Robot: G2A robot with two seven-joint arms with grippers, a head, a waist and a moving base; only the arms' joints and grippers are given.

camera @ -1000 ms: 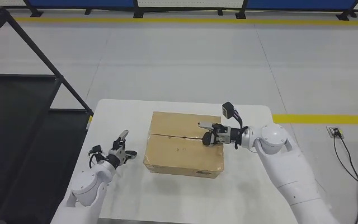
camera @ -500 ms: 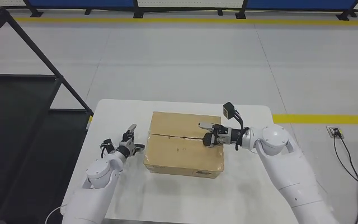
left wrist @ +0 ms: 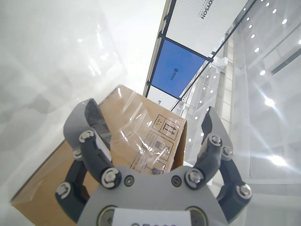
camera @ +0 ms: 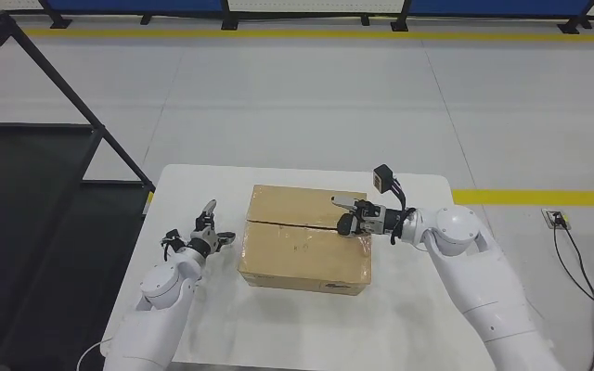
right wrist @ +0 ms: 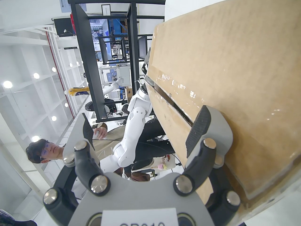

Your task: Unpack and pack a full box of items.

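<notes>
A white rectangular table (camera: 306, 325) carries one container, a brown cardboard box (camera: 306, 243) lying flat near the table's middle. Its two top flaps are folded shut, so whatever is inside is hidden. They meet along a dark lengthwise seam (camera: 288, 223), and the near flap is the wider of the two.

The left gripper (camera: 215, 227) hangs just beside the box's left end. Its jaws are spread wide and hold nothing, and they do not touch the cardboard. In the left wrist view that end face shows between the fingers (left wrist: 93, 116), covered with crumpled clear tape (left wrist: 136, 130) over printed handling symbols.

A little farther back, the right gripper (camera: 345, 213) sits at the right end of the seam. It too is spread wide with nothing in its grasp. One finger pad (right wrist: 198, 128) lies against the box top just by the seam (right wrist: 174, 104), and the other stands away from the cardboard.
</notes>
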